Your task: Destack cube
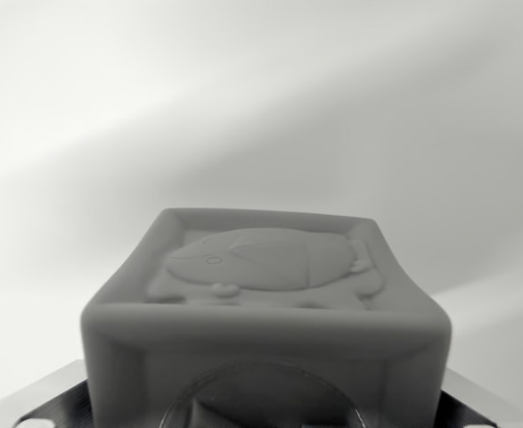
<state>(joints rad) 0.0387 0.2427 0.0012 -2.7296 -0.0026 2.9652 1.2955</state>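
One cube point(265, 308) is seen in the wrist view, large and close, filling the lower middle of the picture. It is grey, with a raised rim around its top face and an animal figure in relief inside that rim. A round opening or hollow is partly seen on its near side, at the bottom edge of the picture.

At the lower corners, dark metal parts with pale edges are seen on either side of the cube; they are taken to be parts of the gripper point(265, 419), though its fingertips are not shown. Whether the jaws are closed on the cube or merely stand beside it cannot be told.

Behind the cube only a plain white surface point(261, 98) is seen, crossed by soft shadows. No second cube and no stack are shown, so it cannot be said whether this cube rests on another or is lifted clear.

The step is judged to be either the grasp or the carrying of the top cube. For the next move, a firm hold would have to be confirmed, and a bare place on the white surface would be needed for setting the cube down.

Counted: one cube, one gripper, one surface.
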